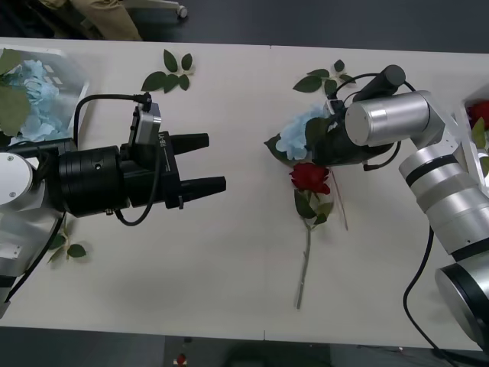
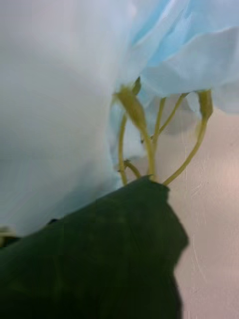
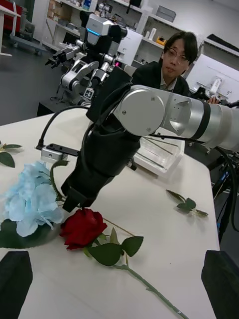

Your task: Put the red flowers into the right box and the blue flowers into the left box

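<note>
A red flower lies mid-table with its stem running toward the near edge, also seen as a red flower. Beside it, farther off, lies a blue flower, the same blue flower. My right gripper is down over these two, its black tip between them; blue petals, thin stems and a dark leaf press close to its camera. My left gripper hovers open and holds nothing, left of the flowers. The left box holds blue flowers. The right box holds a red flower.
Loose leaf sprigs lie at the far side, behind the right gripper and under my left arm. The translucent right box stands behind the right arm. Bare table runs between the two grippers and along the near edge.
</note>
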Action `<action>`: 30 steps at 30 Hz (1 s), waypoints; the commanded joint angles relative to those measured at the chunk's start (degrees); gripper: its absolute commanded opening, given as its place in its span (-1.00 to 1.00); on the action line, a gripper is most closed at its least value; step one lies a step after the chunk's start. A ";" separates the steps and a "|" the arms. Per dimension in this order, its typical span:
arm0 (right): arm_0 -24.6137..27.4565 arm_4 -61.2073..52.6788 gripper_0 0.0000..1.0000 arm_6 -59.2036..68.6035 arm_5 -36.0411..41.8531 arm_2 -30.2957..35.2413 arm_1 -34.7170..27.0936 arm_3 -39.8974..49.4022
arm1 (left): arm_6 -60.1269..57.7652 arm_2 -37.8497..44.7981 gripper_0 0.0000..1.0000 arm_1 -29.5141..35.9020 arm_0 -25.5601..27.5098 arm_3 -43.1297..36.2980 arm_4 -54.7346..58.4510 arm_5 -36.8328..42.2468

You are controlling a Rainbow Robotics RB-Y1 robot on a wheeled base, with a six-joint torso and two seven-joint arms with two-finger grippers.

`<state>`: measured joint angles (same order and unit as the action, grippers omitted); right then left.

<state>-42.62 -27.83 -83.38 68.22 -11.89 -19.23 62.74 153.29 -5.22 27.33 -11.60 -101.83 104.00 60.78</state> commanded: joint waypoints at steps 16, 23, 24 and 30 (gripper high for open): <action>-1.77 -0.74 -1.00 -5.83 -2.04 4.86 -0.81 -0.69 | 1.71 1.18 1.00 -0.79 -0.62 -1.09 0.86 -0.23; -2.12 -3.81 -1.00 -16.47 -1.60 13.91 -1.77 -0.25 | 1.71 1.18 1.00 -0.79 -0.62 -1.09 0.86 -0.23; -2.12 -5.66 -1.00 -18.14 -1.60 15.05 -2.48 -0.25 | 1.71 1.18 1.00 -0.79 -0.62 -1.09 0.86 -0.23; -2.12 -13.57 -1.00 -25.96 -1.16 18.39 -6.69 -0.25 | 1.71 1.18 1.00 -0.79 -0.62 -1.09 0.86 -0.23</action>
<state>-42.62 -38.99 -104.25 66.43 6.19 -22.48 61.13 153.29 -5.22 27.33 -11.60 -101.83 104.00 60.78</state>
